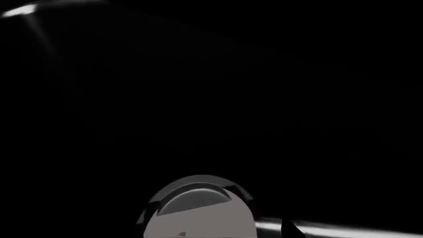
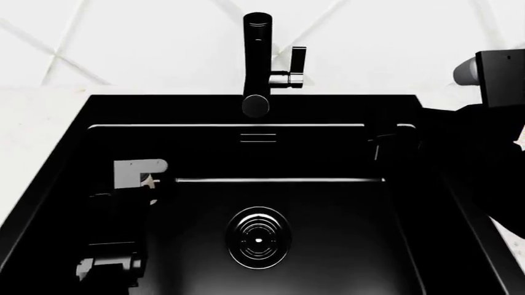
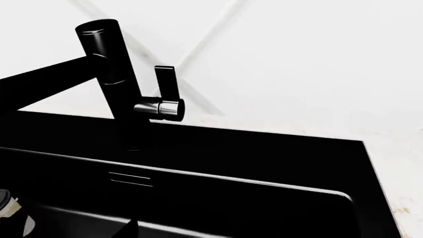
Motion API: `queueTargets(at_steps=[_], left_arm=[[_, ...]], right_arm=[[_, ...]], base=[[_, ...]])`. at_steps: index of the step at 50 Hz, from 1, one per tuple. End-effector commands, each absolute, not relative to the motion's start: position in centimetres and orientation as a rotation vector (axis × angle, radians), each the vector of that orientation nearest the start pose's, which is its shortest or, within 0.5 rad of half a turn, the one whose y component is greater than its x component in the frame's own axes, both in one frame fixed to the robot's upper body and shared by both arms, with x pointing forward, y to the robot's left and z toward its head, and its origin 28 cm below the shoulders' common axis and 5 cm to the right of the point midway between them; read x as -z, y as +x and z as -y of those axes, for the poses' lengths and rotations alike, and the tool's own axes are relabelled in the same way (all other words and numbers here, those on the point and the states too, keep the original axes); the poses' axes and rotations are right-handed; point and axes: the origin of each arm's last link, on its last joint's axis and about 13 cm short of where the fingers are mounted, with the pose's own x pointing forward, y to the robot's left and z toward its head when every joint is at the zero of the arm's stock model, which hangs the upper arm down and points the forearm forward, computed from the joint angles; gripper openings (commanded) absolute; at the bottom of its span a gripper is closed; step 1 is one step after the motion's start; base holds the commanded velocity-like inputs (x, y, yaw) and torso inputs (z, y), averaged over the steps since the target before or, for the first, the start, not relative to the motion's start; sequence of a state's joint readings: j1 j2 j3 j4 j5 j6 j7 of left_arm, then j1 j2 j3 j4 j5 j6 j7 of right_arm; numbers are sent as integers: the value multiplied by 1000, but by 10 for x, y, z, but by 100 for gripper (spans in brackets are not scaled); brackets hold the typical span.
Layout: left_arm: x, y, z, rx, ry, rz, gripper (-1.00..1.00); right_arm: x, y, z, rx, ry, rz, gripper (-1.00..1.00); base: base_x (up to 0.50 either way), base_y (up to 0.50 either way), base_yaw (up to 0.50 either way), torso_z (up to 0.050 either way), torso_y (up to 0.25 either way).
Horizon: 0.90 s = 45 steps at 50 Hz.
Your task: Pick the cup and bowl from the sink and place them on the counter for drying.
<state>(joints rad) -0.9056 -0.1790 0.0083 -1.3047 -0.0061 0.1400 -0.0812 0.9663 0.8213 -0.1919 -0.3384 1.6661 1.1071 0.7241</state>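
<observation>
The cup (image 1: 198,218) shows pale grey with a dark rim, right at my left gripper (image 1: 213,227) low inside the black sink (image 2: 328,246). The fingers are black against black, so I cannot make out their hold on it. In the head view the left gripper (image 2: 156,184) sits at the basin's left side and the cup is almost hidden behind it. My right gripper (image 2: 384,142) hovers at the basin's back right corner. Only one dark fingertip (image 3: 130,229) shows in the right wrist view, with nothing seen at it. The bowl is out of view.
A tall black faucet (image 2: 257,61) with a side lever (image 2: 297,64) stands behind the basin's middle. The round ridged drain (image 2: 258,236) lies in the basin floor. The white speckled counter (image 2: 41,117) borders the sink on the left, back and right (image 3: 403,163).
</observation>
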Motion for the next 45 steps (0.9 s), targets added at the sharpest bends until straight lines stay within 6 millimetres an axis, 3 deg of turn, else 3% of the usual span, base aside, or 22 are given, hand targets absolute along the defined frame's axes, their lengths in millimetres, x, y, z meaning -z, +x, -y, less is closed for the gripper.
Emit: queueTargets(at_steps=[1, 19, 28, 43, 44, 45], left_arm=[[-21, 351, -286, -243, 89, -289, -100], [-29, 357, -285, -172, 129, -295, -100], [-57, 332, -271, -107, 162, -280, -100], [-121, 307, -255, -12, 180, -272, -100], [-156, 300, -269, 39, 181, -236, -100], [-169, 287, -266, 43, 186, -256, -100]], right_arm=[[-277, 237, 168, -226, 26, -216, 100], [-276, 239, 169, -228, 30, -215, 100], [-273, 239, 169, -231, 36, -218, 100], [-276, 238, 170, -228, 36, -212, 100], [-276, 239, 169, -235, 34, -213, 100], [-277, 239, 169, -235, 34, -212, 100]], base=[[0, 0, 0, 0, 0], [0, 0, 0, 0, 0], [0, 1, 5, 0, -2], [-8, 1, 7, 0, -3], [-12, 3, 5, 0, 0], [0, 3, 6, 0, -11]])
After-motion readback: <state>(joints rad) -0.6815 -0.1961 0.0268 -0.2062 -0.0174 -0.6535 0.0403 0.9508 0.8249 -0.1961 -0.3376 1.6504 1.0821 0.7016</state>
